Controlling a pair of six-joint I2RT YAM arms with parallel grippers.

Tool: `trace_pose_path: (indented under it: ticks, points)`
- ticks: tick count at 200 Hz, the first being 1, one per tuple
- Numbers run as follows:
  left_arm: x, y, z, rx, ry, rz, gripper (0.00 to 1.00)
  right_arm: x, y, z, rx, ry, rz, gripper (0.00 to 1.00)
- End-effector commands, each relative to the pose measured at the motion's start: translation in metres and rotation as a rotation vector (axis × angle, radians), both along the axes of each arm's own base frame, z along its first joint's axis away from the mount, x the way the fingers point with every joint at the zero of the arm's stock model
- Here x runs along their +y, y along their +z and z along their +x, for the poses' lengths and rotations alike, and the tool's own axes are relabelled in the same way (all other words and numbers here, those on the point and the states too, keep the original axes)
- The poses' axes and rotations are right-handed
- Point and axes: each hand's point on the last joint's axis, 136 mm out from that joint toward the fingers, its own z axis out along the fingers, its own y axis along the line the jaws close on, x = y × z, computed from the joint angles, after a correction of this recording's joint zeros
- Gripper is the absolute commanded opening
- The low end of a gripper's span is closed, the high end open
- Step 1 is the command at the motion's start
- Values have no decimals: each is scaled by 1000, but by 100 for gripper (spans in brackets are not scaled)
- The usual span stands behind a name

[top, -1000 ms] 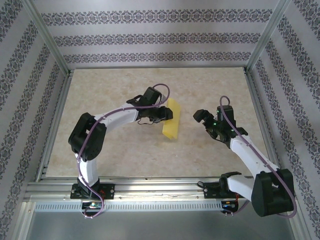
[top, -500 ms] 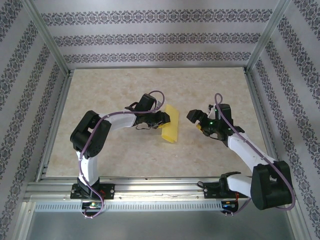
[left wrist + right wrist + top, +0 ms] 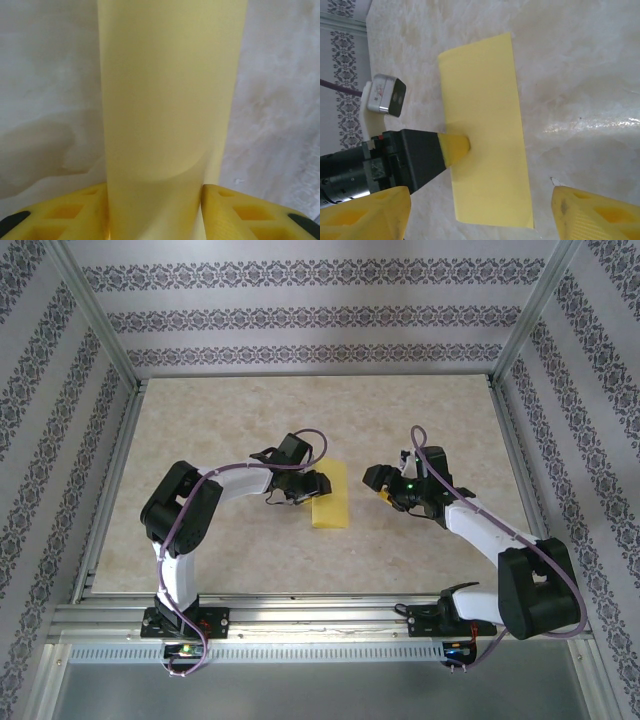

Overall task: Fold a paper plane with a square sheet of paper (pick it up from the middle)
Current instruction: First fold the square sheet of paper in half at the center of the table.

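Observation:
The square sheet of paper [image 3: 331,497], folded into a long yellow rectangle, lies on the table at the middle. My left gripper [image 3: 312,485] reaches its left edge from the left. In the left wrist view the paper [image 3: 170,100] fills the gap of the left gripper [image 3: 155,200] and touches both yellow fingers. In the right wrist view one left fingertip [image 3: 455,146] rests on top of the paper [image 3: 487,100]. My right gripper [image 3: 378,485] hovers just right of the sheet. The right gripper [image 3: 476,200] is open, with nothing between its fingers. The paper plane is not made yet.
The beige marbled table [image 3: 220,420] is walled by a metal frame [image 3: 110,470] and patterned panels. Bare tabletop lies behind the paper and to the far left and right.
The left gripper has drawn back toward the near left and the tilted sheet has come down flat. The right gripper has moved left toward the sheet and its jaws have narrowed a little.

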Motion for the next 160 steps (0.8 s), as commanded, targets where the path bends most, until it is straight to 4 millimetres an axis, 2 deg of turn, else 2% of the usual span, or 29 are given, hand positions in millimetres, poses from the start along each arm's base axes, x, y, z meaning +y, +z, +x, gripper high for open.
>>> trace_pose_path:
  ticks: [1, 39, 89, 160]
  points:
    - [13, 5, 1, -26, -21, 79, 53, 8, 12, 8, -34, 13, 18, 75]
    - [21, 6, 0, -39, -48, 133, 57, 15, 7, 7, -17, 28, 27, 76]
    - [25, 20, 1, -73, -46, 137, 57, 32, 1, 5, 9, 88, 37, 66]
    - [35, -11, -6, 16, -44, 180, 52, 40, -4, 6, 24, 98, 28, 61]
